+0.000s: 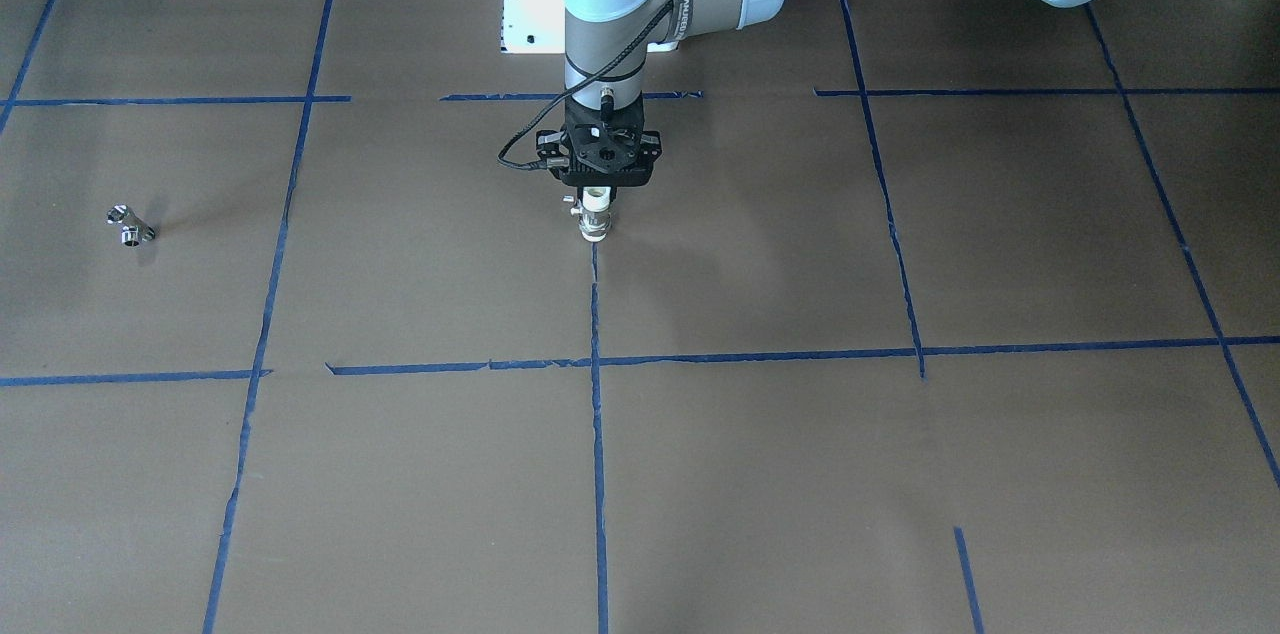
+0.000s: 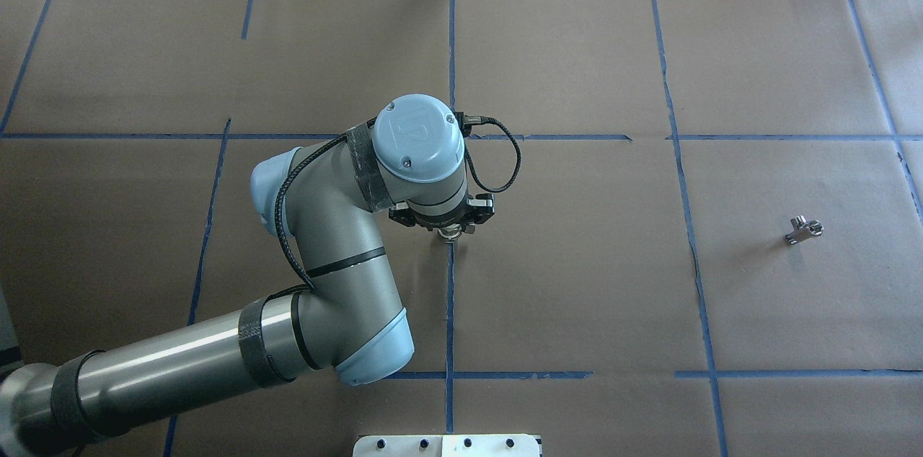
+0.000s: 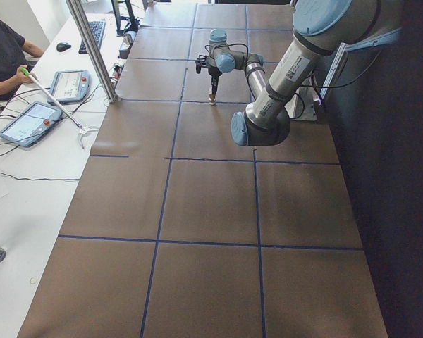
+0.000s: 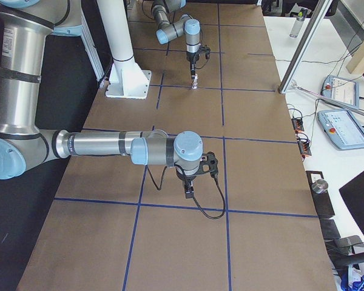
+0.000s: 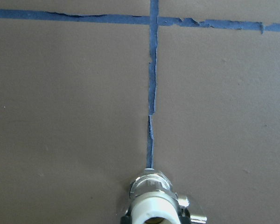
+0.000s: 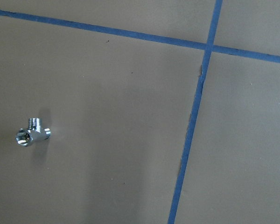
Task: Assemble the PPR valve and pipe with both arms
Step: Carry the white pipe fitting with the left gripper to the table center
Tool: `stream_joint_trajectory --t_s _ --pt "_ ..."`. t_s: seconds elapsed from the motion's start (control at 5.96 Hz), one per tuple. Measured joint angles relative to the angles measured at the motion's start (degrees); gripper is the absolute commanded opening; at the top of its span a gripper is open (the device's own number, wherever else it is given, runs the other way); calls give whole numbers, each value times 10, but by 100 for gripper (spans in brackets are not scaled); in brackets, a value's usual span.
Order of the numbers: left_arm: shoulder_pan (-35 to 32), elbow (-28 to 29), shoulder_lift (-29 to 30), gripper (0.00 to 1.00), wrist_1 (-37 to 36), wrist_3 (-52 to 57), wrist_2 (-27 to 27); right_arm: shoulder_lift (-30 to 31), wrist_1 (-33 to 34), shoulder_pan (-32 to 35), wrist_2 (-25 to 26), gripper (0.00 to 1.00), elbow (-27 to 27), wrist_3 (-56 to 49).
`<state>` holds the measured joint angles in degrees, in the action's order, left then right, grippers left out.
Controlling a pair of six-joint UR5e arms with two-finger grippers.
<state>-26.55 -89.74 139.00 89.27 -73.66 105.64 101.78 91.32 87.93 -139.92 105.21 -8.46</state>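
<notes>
My left gripper (image 1: 597,197) is shut on the PPR valve (image 1: 595,220), a white-ended cylinder with a metal band. It holds the valve upright over a blue tape line at mid-table, its lower end at or just above the paper. The valve also shows in the overhead view (image 2: 451,232) and the left wrist view (image 5: 154,205). The pipe (image 1: 130,226), a small chrome angled fitting, lies alone far off on my right side, and shows in the overhead view (image 2: 802,229) and the right wrist view (image 6: 32,133). My right gripper (image 4: 189,189) hovers above the table. I cannot tell whether it is open or shut.
Brown paper with a blue tape grid (image 1: 597,364) covers the table. The white pedestal base (image 2: 447,445) stands at the robot's edge. A metal post (image 4: 303,48) and operator tablets (image 4: 340,91) lie along the far side, with a person (image 3: 3,49) seated there.
</notes>
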Motion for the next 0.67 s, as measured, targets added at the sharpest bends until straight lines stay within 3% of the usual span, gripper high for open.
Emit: stream_joint_trajectory --t_s 0.67 --pt "-3 -28 -1 90 0 -2 2 -1 -4 -15 -3 100 1 11"
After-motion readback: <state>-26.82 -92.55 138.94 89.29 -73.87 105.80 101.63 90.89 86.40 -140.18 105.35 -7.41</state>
